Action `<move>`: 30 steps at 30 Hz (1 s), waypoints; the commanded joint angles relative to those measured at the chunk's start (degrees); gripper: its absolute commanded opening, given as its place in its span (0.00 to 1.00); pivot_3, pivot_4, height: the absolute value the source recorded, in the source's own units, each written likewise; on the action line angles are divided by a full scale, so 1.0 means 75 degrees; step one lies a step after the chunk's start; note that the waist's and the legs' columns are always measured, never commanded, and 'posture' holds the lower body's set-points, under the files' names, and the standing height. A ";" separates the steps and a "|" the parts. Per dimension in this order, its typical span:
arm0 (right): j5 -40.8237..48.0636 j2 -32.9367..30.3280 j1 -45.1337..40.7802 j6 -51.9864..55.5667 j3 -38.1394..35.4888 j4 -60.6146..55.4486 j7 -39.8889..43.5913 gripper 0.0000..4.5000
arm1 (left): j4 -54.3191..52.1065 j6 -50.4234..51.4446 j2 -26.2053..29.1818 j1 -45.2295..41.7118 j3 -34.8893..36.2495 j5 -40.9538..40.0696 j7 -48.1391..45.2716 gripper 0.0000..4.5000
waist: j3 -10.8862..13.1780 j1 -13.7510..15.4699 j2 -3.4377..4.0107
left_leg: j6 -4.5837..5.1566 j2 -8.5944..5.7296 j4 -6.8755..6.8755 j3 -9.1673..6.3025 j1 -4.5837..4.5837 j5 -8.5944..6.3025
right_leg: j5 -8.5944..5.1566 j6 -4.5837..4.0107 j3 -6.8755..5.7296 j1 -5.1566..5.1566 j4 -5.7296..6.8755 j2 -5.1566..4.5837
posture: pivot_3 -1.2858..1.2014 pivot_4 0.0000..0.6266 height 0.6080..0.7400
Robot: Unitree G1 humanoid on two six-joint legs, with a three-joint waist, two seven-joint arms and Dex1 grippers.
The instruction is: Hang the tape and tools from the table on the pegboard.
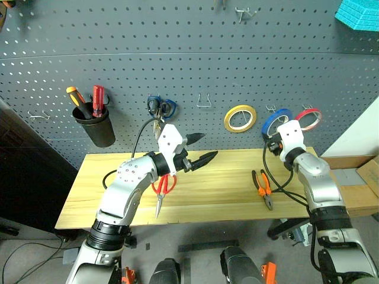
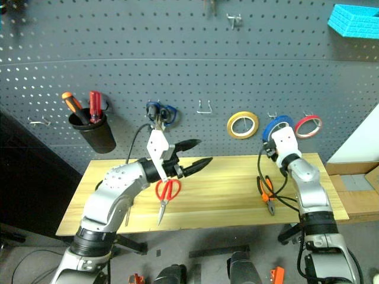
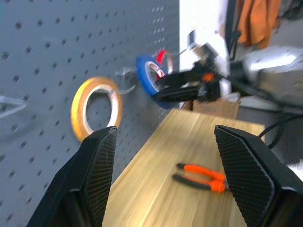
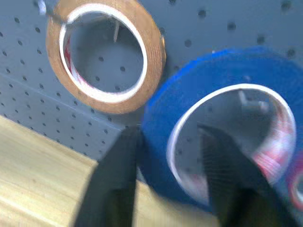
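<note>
Reaching level toward the pegboard (image 1: 189, 53), right gripper (image 4: 168, 156) sits at the blue tape (image 4: 222, 90), at about 2 o'clock in the head views. One finger (image 4: 113, 184) lies outside the ring, the other (image 4: 227, 175) inside the white core; fingers slightly apart, straddling the ring wall, with no visible pinch. Blue tape hangs against the board, hook visible through its core, between the yellow tape (image 1: 240, 118) at its 9 o'clock and the red tape (image 1: 308, 118) at its 3 o'clock.

Left arm bent, left gripper (image 1: 201, 149) level over the table (image 1: 231, 195), pointing toward 3 o'clock, fingers wide apart, empty. Red-handled scissors (image 1: 162, 190) lie on the table just below it, at its 7 o'clock. Orange-and-black pliers (image 1: 263, 188) lie on the table at 4 o'clock, beside the right forearm. Blue-handled scissors (image 1: 161, 108) hang on the board at 11 o'clock. Black cup (image 1: 95, 124) of screwdrivers at 9 o'clock.
</note>
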 commanded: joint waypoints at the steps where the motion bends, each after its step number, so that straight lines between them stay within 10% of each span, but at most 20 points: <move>1: 0.0093 0.0198 0.1147 0.1434 -0.0310 -0.1770 -0.0486 0.72 | 0.0091 -0.0535 0.0438 0.0202 0.0179 0.0386 -0.0082 0.78 | -0.0006 0.0024 0.0001 | 0.0000 0.0000 -0.0002 -0.0002 -0.0001 0.0000 | 0.0000 0.0000 -0.0001 -0.0001 0.0002 0.0000 | 0.46 0.18 1.00; 5: 0.0088 0.0706 0.1939 0.4061 -0.0226 -0.3111 -0.0987 1.00 | 0.0187 -0.0674 0.0802 0.0454 0.0230 0.0438 -0.0248 0.78 | -0.0007 0.0022 0.0002 | 0.0000 0.0000 0.0003 0.0000 -0.0003 0.0000 | 0.0000 -0.0001 0.0003 -0.0003 0.0004 -0.0001 | 0.46 0.18 1.00; 10: 0.0264 0.1291 0.1982 0.6448 0.0178 -0.3630 -0.1147 1.00 | 0.0337 -0.0759 0.1100 0.0702 0.0232 0.0594 -0.0365 0.78 | -0.0034 -0.0025 0.0009 | 0.0004 0.0010 0.0020 0.0008 0.0008 0.0005 | -0.0001 -0.0050 0.0008 -0.0002 0.0013 0.0003 | 0.45 0.19 1.00; 30: 0.0042 0.1345 -0.0062 0.4941 0.0194 0.1281 -0.1523 1.00 | 0.0254 -0.0911 0.1059 0.0856 0.0011 0.0825 -0.0309 0.78 | -0.0066 -0.0024 0.0013 | 0.0007 0.0013 0.0018 0.0013 -0.0002 0.0005 | 0.0028 -0.0003 0.0008 -0.0005 0.0000 0.0008 | 0.47 0.17 1.00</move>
